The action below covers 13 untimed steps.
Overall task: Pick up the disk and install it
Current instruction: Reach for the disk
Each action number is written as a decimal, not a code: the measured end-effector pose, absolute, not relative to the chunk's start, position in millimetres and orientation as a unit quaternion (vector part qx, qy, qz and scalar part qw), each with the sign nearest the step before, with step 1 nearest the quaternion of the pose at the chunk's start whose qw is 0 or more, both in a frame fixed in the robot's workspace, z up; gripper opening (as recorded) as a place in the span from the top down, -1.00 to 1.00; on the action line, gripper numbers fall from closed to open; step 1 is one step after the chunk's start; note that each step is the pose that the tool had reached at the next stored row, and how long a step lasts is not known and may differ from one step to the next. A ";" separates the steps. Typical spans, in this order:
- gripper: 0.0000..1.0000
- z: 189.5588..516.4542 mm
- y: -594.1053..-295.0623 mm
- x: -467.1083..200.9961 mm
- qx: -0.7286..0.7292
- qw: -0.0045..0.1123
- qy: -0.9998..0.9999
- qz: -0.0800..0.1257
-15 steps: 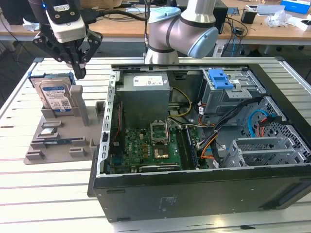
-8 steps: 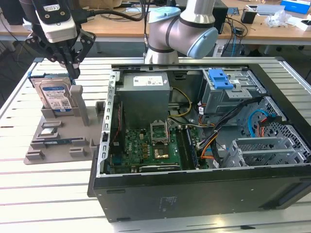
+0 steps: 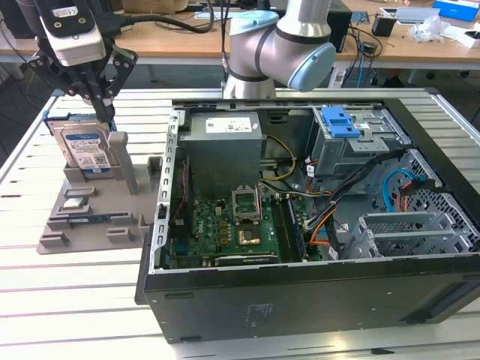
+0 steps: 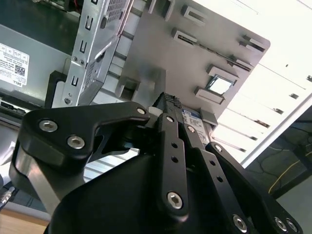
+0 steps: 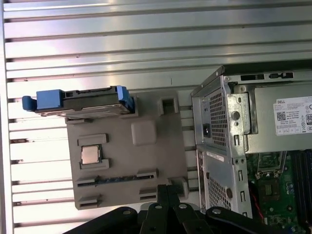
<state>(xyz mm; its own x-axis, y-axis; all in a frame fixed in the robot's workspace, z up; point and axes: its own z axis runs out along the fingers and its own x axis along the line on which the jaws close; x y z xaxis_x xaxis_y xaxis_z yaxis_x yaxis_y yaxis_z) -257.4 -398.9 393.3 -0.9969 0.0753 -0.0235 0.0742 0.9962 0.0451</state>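
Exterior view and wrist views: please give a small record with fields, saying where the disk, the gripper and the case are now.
disk: upright on edge in a slot of the gray holder, not yet installed
gray holder: on the slatted table, at the exterior view's left of the computer case
gripper: just above the disk's top edge
computer case: open, motherboard exposed
chip: flat in a holder recess

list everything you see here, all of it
disk: one, silver with blue frame, upright in the holder
holder: one, grey, on the table beside the case
chip: one, silver, square, in a holder pocket
computer case: one, black, open, on the table
motherboard: one, green, inside the case
latch: one, blue, atop the drive cage
table: one, pale slatted, under everything
arm: one, silver with light blue caps, behind the case
pincer: one, black, at the disk's top
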 end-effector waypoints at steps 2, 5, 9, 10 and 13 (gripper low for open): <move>0.79 393.3 -398.8 -259.3 0.037 0.013 0.999 0.022; 0.79 393.3 -398.9 -262.3 0.037 0.013 0.999 0.022; 0.79 393.3 -398.9 -267.2 0.037 0.013 0.999 0.022; 0.79 393.3 -398.9 -268.2 0.037 0.013 0.999 0.022; 0.79 393.3 -398.9 -273.0 0.037 0.013 0.999 0.022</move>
<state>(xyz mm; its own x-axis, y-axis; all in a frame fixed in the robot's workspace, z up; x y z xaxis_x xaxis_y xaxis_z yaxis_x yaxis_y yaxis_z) -273.0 -398.9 393.3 -0.9969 0.0752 -0.0235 0.0741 0.9962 0.0451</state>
